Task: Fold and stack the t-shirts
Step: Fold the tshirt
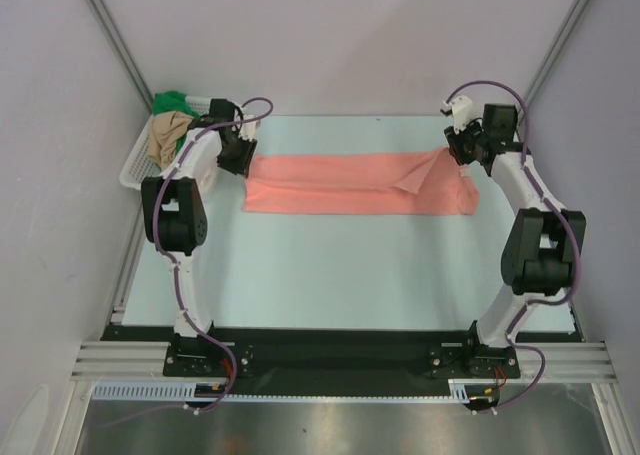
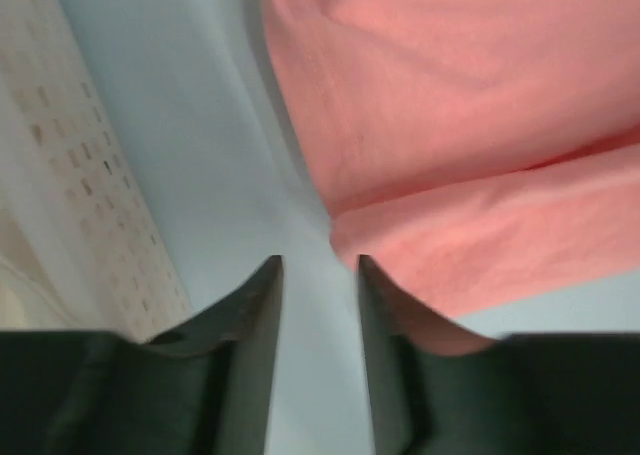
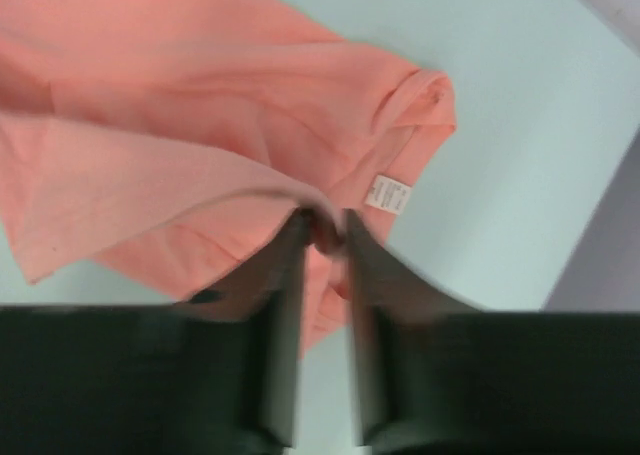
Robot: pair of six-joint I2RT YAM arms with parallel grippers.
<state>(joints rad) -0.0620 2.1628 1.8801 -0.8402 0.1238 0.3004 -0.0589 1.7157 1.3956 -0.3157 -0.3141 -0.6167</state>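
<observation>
Top view: the salmon-pink t-shirt (image 1: 350,183) lay as a long folded band across the far half of the pale table (image 1: 330,275), running left to right between the two arms. The left gripper (image 1: 240,160) stood at the band's left end and the right gripper (image 1: 462,155) at its right end. Near the right end a flap of the cloth stood raised above the rest.

Left wrist view: the left claw's fingers were spread, with bare table showing between them and nothing held; the shirt's folded edge lay just beside one finger.

Right wrist view: the right claw's fingertips were drawn close on a fold of the pink cloth, which draped away from them. A white label (image 3: 388,193) showed at the neckline, just beyond the fingers.

At the far left edge of the table stood a white lattice basket (image 1: 133,170), beside the left arm. It held a green t-shirt (image 1: 172,102) at its far end and a tan t-shirt (image 1: 168,135) nearer, both bunched.
</observation>
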